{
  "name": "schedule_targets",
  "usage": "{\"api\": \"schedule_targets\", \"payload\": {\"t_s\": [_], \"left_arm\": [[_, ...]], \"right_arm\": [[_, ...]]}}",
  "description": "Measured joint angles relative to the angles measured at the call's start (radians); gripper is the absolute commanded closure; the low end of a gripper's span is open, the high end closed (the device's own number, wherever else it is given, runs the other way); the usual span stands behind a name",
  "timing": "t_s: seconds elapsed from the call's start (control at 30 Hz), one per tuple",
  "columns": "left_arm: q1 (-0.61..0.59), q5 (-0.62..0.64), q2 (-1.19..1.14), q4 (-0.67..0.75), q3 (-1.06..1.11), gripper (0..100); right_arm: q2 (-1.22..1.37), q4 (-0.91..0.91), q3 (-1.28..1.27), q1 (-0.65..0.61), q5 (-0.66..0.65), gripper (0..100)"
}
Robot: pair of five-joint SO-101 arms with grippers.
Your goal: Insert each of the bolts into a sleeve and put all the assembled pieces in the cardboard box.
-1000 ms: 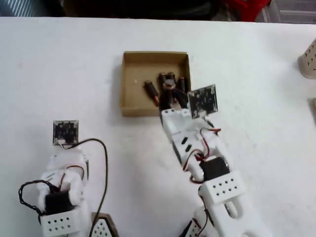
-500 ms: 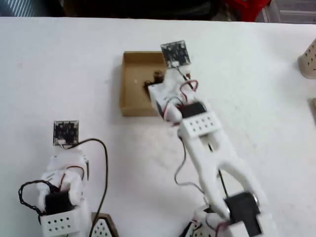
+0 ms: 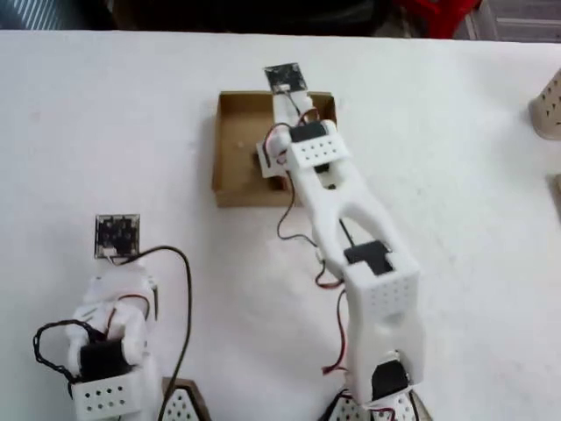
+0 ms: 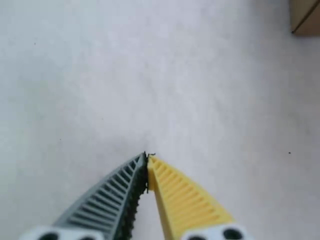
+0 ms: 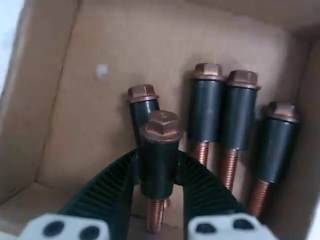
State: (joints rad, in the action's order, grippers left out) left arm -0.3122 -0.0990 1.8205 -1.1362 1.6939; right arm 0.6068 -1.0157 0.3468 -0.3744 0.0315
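Step in hand, as I judge it: set the held piece down in the box.

- Right end effector [image 5: 159,165]: closed on a piece [image 5: 161,127], gripped across the black sleeve. The bolt head pokes out past the fingertips and the threaded end points back toward the wrist.
- The piece hangs inside the box [image 5: 65,125], above its floor and close in front of one of the four pieces [image 5: 207,107] already lying there.
- High view: the right arm [image 3: 324,189] stretches out over the box [image 3: 232,149].
- Left end effector [image 4: 146,160]: tips together, empty, over bare desk [image 4: 150,75].

Doing it well:
- Go down to the bare floor beside the single lying piece, away from the group of three.
- Get low before letting go. The sleeve is round and would probably roll or bounce if dropped.
- Open slowly and keep the fingers off the box walls.
- Lift straight out so the ribs don't drag the sleeve along.
- Risk: the bolt may slide out of the sleeve if the piece tips head-down.

Materials and shapes:
- Bolts are copper-coloured and shiny, with flanged hex heads and threaded shanks.
- Sleeves are matte black, smooth cylinders.
- The box is plain brown cardboard with low walls.
- Right fingers are dark and ribbed. The left pair is one grey and one yellow, also ribbed.
- The desk is white and slightly grainy.
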Motion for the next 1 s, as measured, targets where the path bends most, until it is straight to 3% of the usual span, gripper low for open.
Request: {"api": "schedule_targets", "payload": {"t_s": [0.13, 0.23, 0.4, 0.77, 1.0], "left_arm": [[0.0, 0.0, 0.0, 0.0, 0.0, 98], [0.0, 0.0, 0.0, 0.0, 0.0, 98], [0.0, 0.0, 0.0, 0.0, 0.0, 98], [0.0, 0.0, 0.0, 0.0, 0.0, 98], [0.0, 0.0, 0.0, 0.0, 0.0, 98]], "right_arm": [[0.112, -0.095, 0.18, 0.014, 0.0, 80.0], [0.169, -0.143, 0.276, 0.017, 0.002, 83.9], [0.189, -0.247, 0.385, 0.018, 0.002, 99.1], [0.066, -0.681, 0.52, 0.018, 0.002, 98.2], [-0.153, -0.704, 0.391, 0.087, 0.002, 98.3]]}}
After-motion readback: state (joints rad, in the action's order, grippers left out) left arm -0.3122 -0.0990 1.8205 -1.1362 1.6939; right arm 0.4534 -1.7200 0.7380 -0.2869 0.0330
